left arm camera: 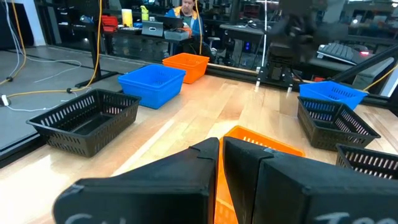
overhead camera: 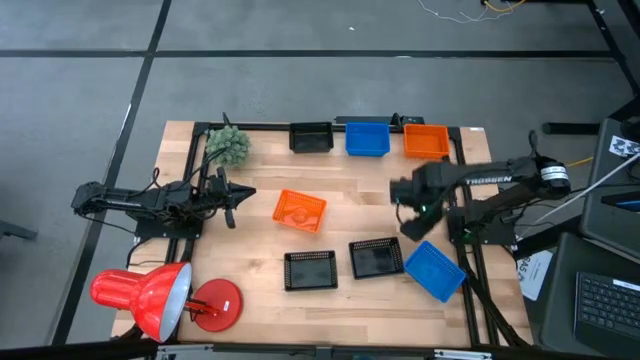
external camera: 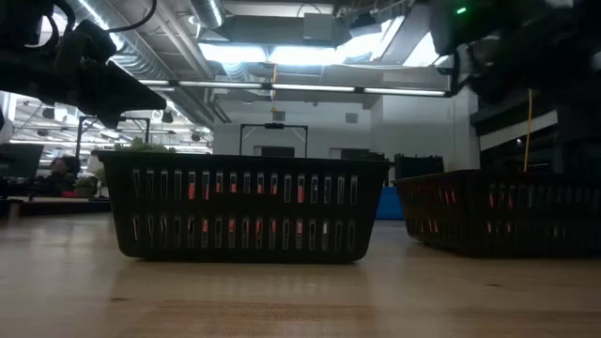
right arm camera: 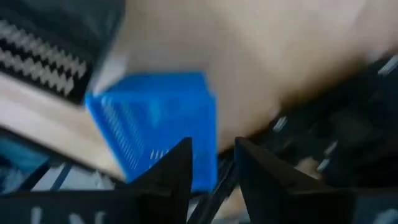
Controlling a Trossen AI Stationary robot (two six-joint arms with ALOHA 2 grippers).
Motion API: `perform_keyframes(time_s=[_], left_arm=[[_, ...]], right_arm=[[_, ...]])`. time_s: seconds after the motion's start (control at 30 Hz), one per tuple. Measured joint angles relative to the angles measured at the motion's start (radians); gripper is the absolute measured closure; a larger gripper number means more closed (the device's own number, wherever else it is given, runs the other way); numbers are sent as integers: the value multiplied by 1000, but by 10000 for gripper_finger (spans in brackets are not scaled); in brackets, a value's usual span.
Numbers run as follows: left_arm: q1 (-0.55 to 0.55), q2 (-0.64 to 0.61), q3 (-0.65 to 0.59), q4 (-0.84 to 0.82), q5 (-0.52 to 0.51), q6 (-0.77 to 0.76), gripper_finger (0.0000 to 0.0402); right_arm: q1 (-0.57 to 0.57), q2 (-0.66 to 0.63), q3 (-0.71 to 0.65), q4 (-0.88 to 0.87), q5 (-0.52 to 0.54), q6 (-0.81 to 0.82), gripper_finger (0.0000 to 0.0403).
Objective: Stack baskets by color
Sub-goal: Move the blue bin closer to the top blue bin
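Overhead layout: blue basket (overhead camera: 435,270) at five o'clock on the surface (overhead camera: 260,225), long axis diagonal, one corner at the black rail. Right gripper (overhead camera: 408,212) hovers above it, fingers parted, holding nothing; its wrist view is blurred. Left gripper (overhead camera: 238,194), fingers closed and empty, points toward the tilted orange basket (overhead camera: 299,210) at centre.

A: What's surrounding the wooden table (overhead camera: 350,215)?

B: Grey floor (overhead camera: 80,120) is stretching around it, with dark seams crossing it. A laptop (overhead camera: 600,300) is sitting off the right edge.

A: And the room behind?

B: Long ceiling lights (external camera: 310,52) are glowing beside exposed ducts (external camera: 141,56). A seated person (left arm camera: 185,15) is working at a cluttered desk, and cables (left arm camera: 37,93) are trailing across the floor.
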Motion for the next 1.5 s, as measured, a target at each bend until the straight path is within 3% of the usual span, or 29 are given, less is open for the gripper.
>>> perform_keyframes(time_s=[0.17,0.33,0.5,0.67,0.77,1.1,1.3,1.4,1.5], left_arm=[[0,0,0,-1,0,0,388],[0,0,0,-1,0,0,388],[0,0,0,0,0,1,388],[0,0,0,0,0,0,388],[0,0,0,0,0,0,388],[0,0,0,0,-1,-6,388],[0,0,0,1,-1,-7,388],[0,0,0,0,0,-6,388],[0,0,0,1,0,-6,388]], right_arm=[[196,0,-39,104,-85,256,288],[341,0,-97,335,-60,460,334],[383,0,-197,363,-36,569,392],[365,1,-308,538,-75,563,396],[321,1,-356,635,3,526,401],[82,1,-343,616,525,333,401],[-66,10,-331,819,839,105,402],[-130,27,-331,1016,899,-125,402],[-171,32,-331,1200,816,-336,402]])
